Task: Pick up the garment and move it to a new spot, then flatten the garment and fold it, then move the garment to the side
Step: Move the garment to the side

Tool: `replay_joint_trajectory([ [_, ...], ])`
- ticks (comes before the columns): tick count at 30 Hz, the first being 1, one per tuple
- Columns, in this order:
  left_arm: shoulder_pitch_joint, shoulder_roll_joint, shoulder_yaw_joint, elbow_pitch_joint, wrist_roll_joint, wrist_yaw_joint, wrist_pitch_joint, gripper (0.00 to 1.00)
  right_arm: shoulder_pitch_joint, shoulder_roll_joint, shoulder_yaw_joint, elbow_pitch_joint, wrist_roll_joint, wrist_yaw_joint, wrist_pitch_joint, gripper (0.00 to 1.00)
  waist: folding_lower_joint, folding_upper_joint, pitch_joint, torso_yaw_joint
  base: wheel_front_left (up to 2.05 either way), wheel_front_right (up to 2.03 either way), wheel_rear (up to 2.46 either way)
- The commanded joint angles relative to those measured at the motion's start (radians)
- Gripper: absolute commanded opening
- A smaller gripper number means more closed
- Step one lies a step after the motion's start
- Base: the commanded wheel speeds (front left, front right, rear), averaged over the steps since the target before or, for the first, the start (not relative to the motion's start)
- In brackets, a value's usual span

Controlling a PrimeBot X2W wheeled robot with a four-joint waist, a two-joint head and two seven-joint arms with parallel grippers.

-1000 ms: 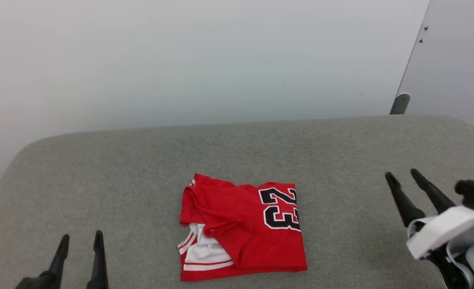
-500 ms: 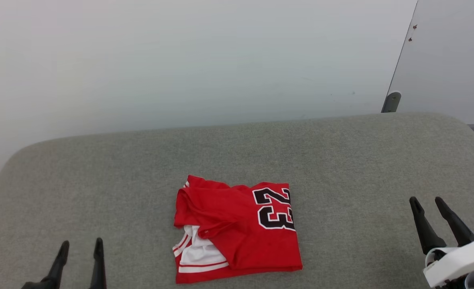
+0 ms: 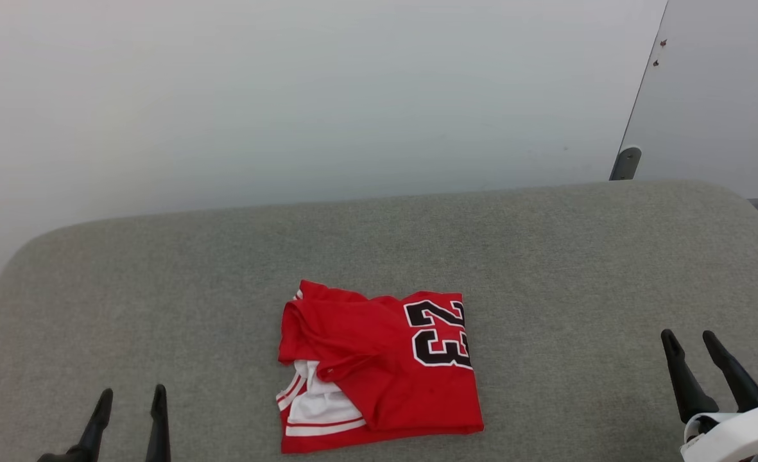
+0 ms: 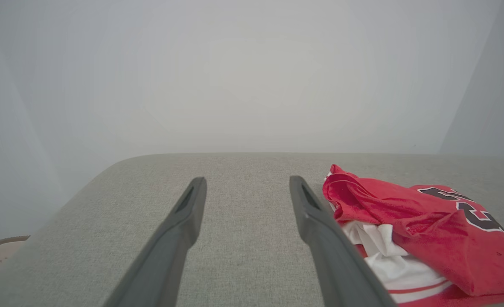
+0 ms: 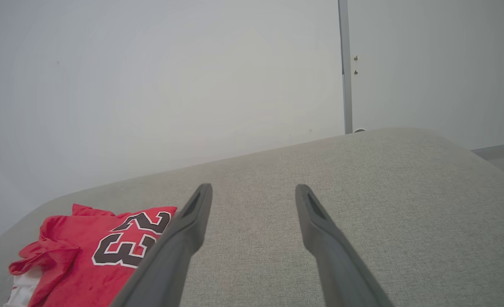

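Note:
The garment (image 3: 379, 366), a red jersey with a white striped sleeve and black number print, lies folded into a rough square near the front middle of the grey padded table (image 3: 545, 256). It also appears at the right of the left wrist view as the garment (image 4: 418, 226) and at the lower left of the right wrist view as the garment (image 5: 89, 251). My left gripper (image 3: 131, 398) stands open at the lower left, well left of the cloth. Far to the right, my right gripper (image 3: 690, 340) is open too. Both are empty.
The table's rounded far edge meets a pale wall (image 3: 289, 96). A grey panel (image 3: 725, 96) and a metal post (image 3: 624, 163) stand at the back right. Bare fabric surface surrounds the jersey on all sides.
The right gripper has drawn back toward the lower right corner. The head camera shifted a little at first. The garment and left gripper stay where they were.

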Motion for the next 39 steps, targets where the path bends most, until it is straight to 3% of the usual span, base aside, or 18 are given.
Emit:
replay_joint_trajectory([
  [1,0.003,-0.002,0.003,0.001,0.007,-0.002,0.0,1.0,0.011,0.004,-0.003,-0.005,-0.004,-0.001,0.005,1.0,0.0,0.0,0.0,0.001,0.0,0.0,0.0],
  [20,-0.016,-0.008,0.013,0.002,0.005,-0.009,0.0,1.0,0.022,0.024,-0.017,-0.048,-0.043,-0.001,0.064,1.0,0.0,0.0,0.008,0.047,0.0,0.0,0.0],
  [39,-0.024,0.007,-0.026,-0.006,0.014,0.003,0.019,1.0,-0.109,0.04,0.104,0.067,-0.045,-0.001,0.315,1.0,0.0,0.0,0.044,0.34,0.0,0.0,0.0],
])
